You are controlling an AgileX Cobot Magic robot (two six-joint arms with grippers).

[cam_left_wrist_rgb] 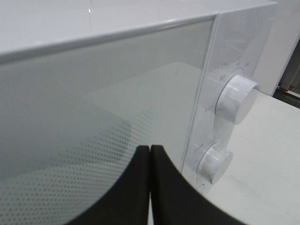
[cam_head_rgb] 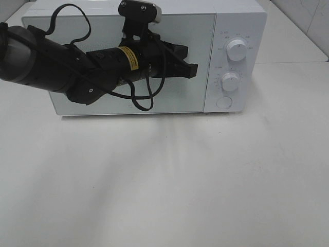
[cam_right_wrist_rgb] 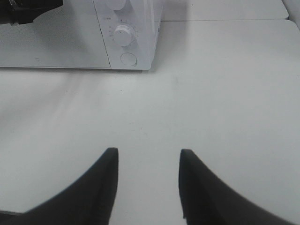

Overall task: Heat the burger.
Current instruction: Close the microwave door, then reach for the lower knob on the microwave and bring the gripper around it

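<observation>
While the counter (cam_head_rgb: 164, 185) carries the white microwave (cam_head_rgb: 180, 100) at its back edge, door shut, my left gripper (cam_head_rgb: 194, 69) hovers pinched together before the glass. My right gripper (cam_right_wrist_rgb: 149, 152) gapes partway, holding nothing. The knobs (cam_head_rgb: 237, 49) are untouched. I cannot tell where the burger is.

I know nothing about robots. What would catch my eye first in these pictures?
A big black arm stretches across the closed door of a white microwave at the back of the table, its left gripper pinched shut near the control panel. The right gripper hangs open above the white table, holding nothing. No burger is in sight.
</observation>
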